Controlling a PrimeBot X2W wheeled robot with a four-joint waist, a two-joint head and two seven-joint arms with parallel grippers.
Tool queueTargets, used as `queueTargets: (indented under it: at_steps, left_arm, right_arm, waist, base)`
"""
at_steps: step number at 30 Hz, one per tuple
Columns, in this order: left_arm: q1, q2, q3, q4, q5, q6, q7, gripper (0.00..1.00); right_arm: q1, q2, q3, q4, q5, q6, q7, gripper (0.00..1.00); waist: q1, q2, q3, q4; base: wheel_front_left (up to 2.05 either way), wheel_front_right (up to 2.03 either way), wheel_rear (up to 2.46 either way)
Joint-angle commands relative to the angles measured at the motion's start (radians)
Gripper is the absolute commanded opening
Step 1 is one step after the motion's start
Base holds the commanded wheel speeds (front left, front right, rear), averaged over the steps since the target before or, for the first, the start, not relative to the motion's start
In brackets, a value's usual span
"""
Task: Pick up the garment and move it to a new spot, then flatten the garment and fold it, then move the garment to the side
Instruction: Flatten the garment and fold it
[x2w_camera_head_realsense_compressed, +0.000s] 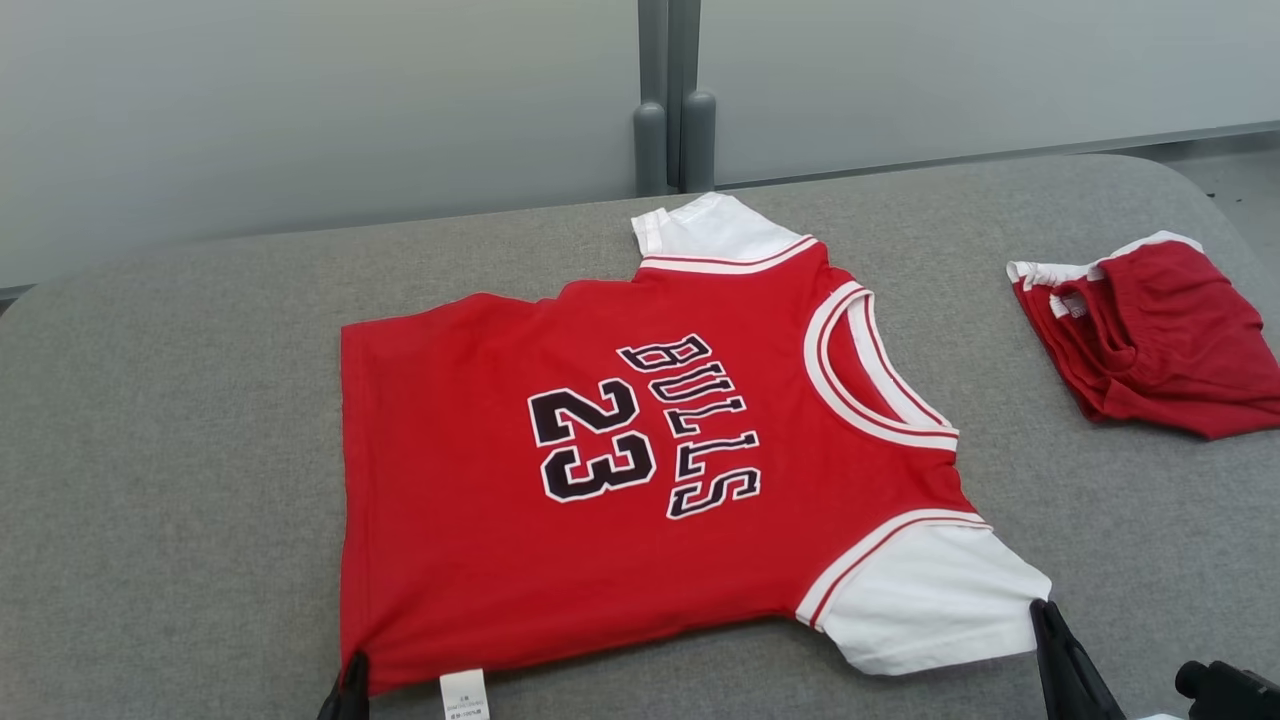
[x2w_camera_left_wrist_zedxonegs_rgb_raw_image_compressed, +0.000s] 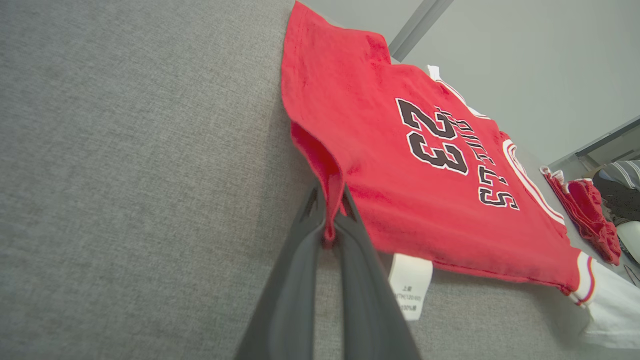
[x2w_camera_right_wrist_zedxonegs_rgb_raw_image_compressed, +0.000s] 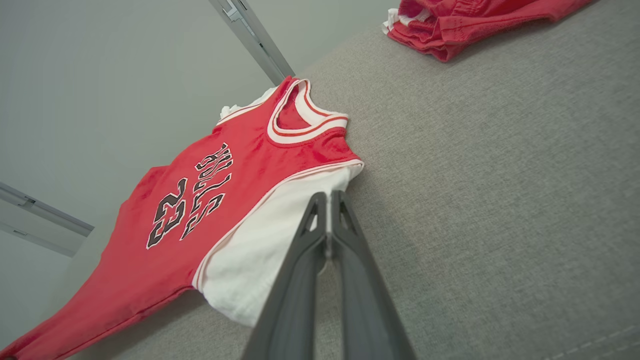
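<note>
The garment (x2w_camera_head_realsense_compressed: 640, 470) lies spread face-up mid-desk (x2w_camera_head_realsense_compressed: 180, 450) near its front edge, the left fingers (x2w_camera_left_wrist_zedxonegs_rgb_raw_image_compressed: 340, 220) clamped tight on its hem corner and the right fingers (x2w_camera_right_wrist_zedxonegs_rgb_raw_image_compressed: 332, 220) closed on the white sleeve's edge, seemingly to tug it flat before folding.
</note>
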Motion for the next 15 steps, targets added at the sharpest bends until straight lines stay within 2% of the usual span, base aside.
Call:
queueTargets:
  at_steps: [1, 9, 15]
  left_arm:
    - [-0.012, -0.005, 0.001, 0.005, -0.014, -0.004, 0.003, 0.0]
    - [-0.029, -0.034, -0.006, 0.021, -0.049, -0.003, 0.028, 0.0]
    - [-0.081, -0.056, 0.005, 0.054, -0.09, -0.023, 0.055, 0.0]
  right_arm:
    - [-0.01, -0.003, -0.002, 0.01, 0.003, 0.0, -0.005, 0.0]
    - [-0.035, -0.003, -0.005, 0.044, 0.0, 0.0, -0.019, 0.0]
    - [-0.097, -0.003, -0.019, 0.067, -0.027, 0.0, -0.035, 0.0]
  waist:
    - [0.0001, 0.0041, -0.011, 0.007]
    - [0.0001, 0.0041, -0.04, 0.025]
    - [0.0001, 0.0041, -0.054, 0.035]
  base:
    - [0.0, 0.0, 0.0]
    - [0.0, 0.0, 0.0]
    - [0.0, 0.0, 0.0]
